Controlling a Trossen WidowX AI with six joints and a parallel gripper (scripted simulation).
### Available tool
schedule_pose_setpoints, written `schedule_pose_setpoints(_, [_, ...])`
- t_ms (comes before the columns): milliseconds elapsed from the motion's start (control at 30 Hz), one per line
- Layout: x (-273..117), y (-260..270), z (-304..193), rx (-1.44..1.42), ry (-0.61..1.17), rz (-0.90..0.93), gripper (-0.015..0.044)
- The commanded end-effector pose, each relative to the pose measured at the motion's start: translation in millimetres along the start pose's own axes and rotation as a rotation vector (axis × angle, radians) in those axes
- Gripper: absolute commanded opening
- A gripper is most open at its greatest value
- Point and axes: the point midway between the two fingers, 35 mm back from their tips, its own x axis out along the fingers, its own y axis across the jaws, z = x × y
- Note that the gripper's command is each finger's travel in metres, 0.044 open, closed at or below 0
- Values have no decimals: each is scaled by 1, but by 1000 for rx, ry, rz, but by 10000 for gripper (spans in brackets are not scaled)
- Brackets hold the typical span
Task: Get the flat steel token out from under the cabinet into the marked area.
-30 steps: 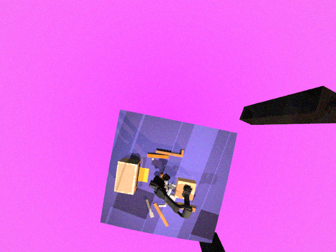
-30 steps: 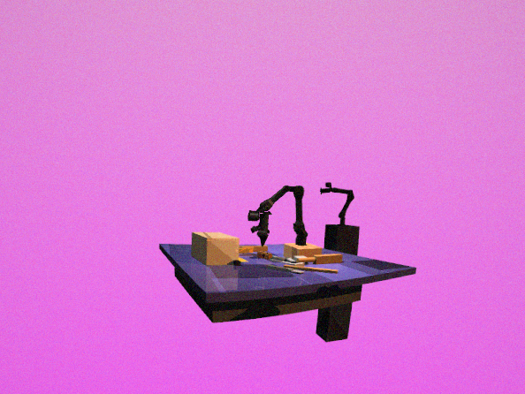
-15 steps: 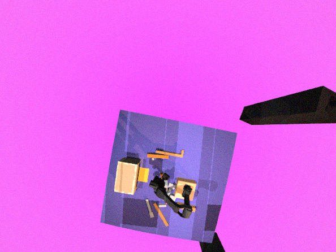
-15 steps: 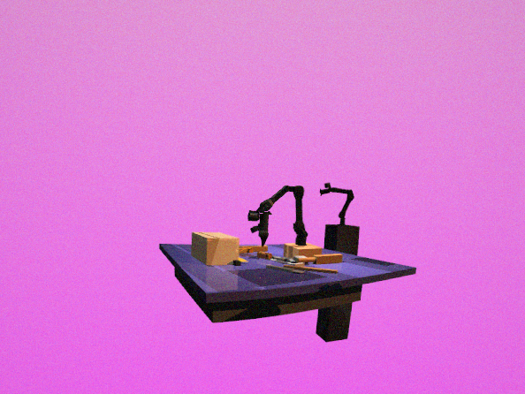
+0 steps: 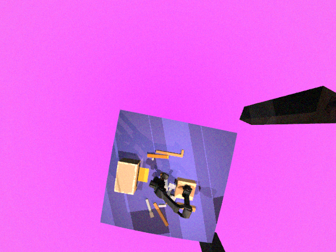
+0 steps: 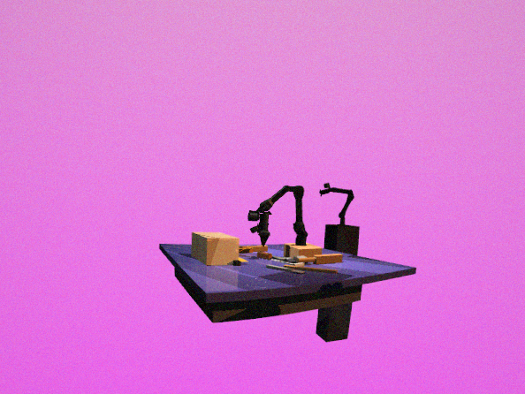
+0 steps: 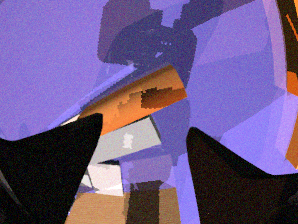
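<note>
The tan cabinet [image 5: 126, 178] [image 6: 215, 248] stands at the table's left. The yellow marked area [image 5: 143, 174] lies against its front side. I cannot see the token or the vent slots. My gripper [image 7: 145, 127] [image 6: 263, 244] is open and empty, pointing down above the table between the cabinet and the arm's base. An orange block-like piece [image 7: 150, 95] and a grey flat piece [image 7: 127, 140] lie below and between the fingertips in the wrist view. An L-ended stick [image 5: 169, 153] lies beyond the arm, beside an orange bar [image 5: 158, 156].
A grey stick with a wider end [image 5: 149, 207] and a long orange stick [image 5: 161, 214] lie on the other side of the arm. White pieces [image 7: 110, 179] lie near the tan base block [image 5: 178, 192]. An orange block [image 6: 329, 259] lies beside the base.
</note>
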Motion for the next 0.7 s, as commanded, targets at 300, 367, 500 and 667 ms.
schedule_pose_setpoints(300, [-1, 0, 0, -104, -2, -2, 270])
schedule_pose_setpoints(367, [-1, 0, 0, -120, -2, -2, 270])
schedule_pose_setpoints(500, [-1, 0, 0, -152, -1, -2, 270])
schedule_pose_setpoints(667, [-1, 0, 0, -193, -1, -2, 270])
